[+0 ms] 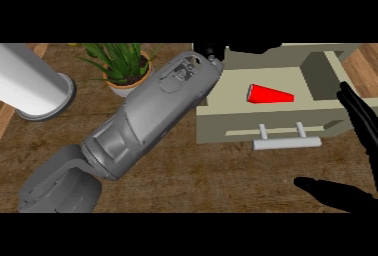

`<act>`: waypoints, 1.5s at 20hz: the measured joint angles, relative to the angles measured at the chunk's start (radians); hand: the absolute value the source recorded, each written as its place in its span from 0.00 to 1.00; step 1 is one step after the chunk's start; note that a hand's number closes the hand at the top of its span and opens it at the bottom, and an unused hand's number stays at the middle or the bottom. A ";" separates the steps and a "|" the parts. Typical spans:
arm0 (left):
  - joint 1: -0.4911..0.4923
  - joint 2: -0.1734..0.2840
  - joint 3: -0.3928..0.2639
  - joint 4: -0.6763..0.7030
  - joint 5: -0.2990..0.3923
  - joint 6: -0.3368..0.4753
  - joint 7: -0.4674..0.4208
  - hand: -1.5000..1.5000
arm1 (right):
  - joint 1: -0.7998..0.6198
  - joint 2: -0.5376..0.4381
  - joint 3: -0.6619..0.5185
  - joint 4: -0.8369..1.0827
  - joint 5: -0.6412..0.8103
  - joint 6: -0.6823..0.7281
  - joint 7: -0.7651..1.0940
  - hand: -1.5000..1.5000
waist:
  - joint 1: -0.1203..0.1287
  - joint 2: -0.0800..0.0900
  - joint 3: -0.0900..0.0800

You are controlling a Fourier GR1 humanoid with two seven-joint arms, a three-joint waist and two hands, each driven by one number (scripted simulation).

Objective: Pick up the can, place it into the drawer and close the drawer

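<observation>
A red can (269, 95) lies on its side inside the open beige drawer (221, 125), left of its middle. The drawer's front panel carries a pale bar handle (288, 143) that faces me. My left forearm (148, 115) stretches diagonally up to the drawer unit's back left corner. Only dark bits of the left hand (212, 50) show there at the picture's upper edge. My right hand (359, 122) stands open at the drawer's right end, its fingers straight along the front corner and its thumb (332, 194) low on the counter. It holds nothing.
A potted green plant (122, 62) stands just left of the drawer, close to my left forearm. A large white cylinder (29, 82) on a grey base sits at the far left. The wooden counter (221, 175) stretches in front of the drawer.
</observation>
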 measured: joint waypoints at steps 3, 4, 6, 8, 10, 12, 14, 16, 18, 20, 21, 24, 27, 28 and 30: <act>-0.001 0.000 -0.001 -0.008 0.001 0.004 0.012 0.00 | -0.020 -0.017 0.037 0.066 0.106 -0.024 -0.015 0.00 | 0.017 -0.003 0.000; -0.003 0.005 0.003 -0.010 -0.001 -0.004 0.018 0.00 | -0.022 -0.013 0.059 0.093 0.148 -0.044 -0.020 0.00 | 0.025 -0.005 0.000; -0.008 0.005 0.008 -0.011 -0.011 -0.005 0.028 0.00 | -0.036 -0.009 0.087 0.154 0.217 -0.076 -0.029 0.00 | 0.037 -0.008 0.000; -0.001 0.015 0.009 -0.035 -0.019 -0.007 0.046 0.00 | -0.064 -0.007 0.107 0.222 0.282 -0.100 -0.022 0.00 | 0.051 -0.011 0.000; 0.011 0.026 0.008 -0.058 -0.029 -0.005 0.061 0.00 | -0.092 0.007 0.126 0.304 0.345 -0.143 -0.023 0.00 | 0.062 -0.013 0.000; 0.032 0.049 0.007 -0.085 -0.043 -0.007 0.078 0.00 | -0.103 0.031 0.135 0.373 0.380 -0.202 -0.037 0.00 | 0.065 -0.015 0.000; 0.045 0.088 0.001 -0.128 -0.057 -0.010 0.113 0.00 | -0.124 0.048 0.125 0.442 0.400 -0.253 -0.048 0.00 | 0.071 -0.017 0.000; 0.057 0.116 -0.006 -0.165 -0.074 -0.007 0.145 0.00 | -0.160 0.065 0.116 0.525 0.417 -0.297 -0.059 0.00 | 0.076 -0.018 0.000; 0.083 0.154 -0.014 -0.225 -0.084 -0.012 0.181 0.00 | -0.187 0.075 0.102 0.588 0.434 -0.344 -0.070 0.00 | 0.083 -0.025 -0.005; 0.101 0.191 -0.019 -0.276 -0.096 -0.014 0.216 0.00 | -0.230 0.072 0.080 0.655 0.431 -0.373 -0.096 0.00 | 0.088 -0.028 -0.009; 0.109 0.208 -0.015 -0.292 -0.099 -0.019 0.223 0.00 | -0.260 0.075 0.070 0.697 0.439 -0.392 -0.100 0.00 | 0.088 -0.028 -0.011; 0.126 0.249 -0.020 -0.344 -0.118 -0.015 0.266 0.00 | -0.309 0.080 0.054 0.784 0.467 -0.443 -0.111 0.00 | 0.088 -0.034 -0.018; 0.148 0.284 -0.016 -0.393 -0.126 -0.023 0.292 0.00 | -0.367 0.079 0.037 0.887 0.507 -0.507 -0.123 0.00 | 0.093 -0.034 -0.021; 0.159 0.296 -0.020 -0.416 -0.130 -0.022 0.305 0.00 | -0.386 0.079 0.030 0.917 0.520 -0.523 -0.120 0.00 | 0.095 -0.035 -0.021; 0.173 0.323 -0.022 -0.452 -0.136 -0.025 0.328 0.00 | -0.425 0.078 0.016 0.981 0.545 -0.561 -0.119 0.00 | 0.100 -0.036 -0.022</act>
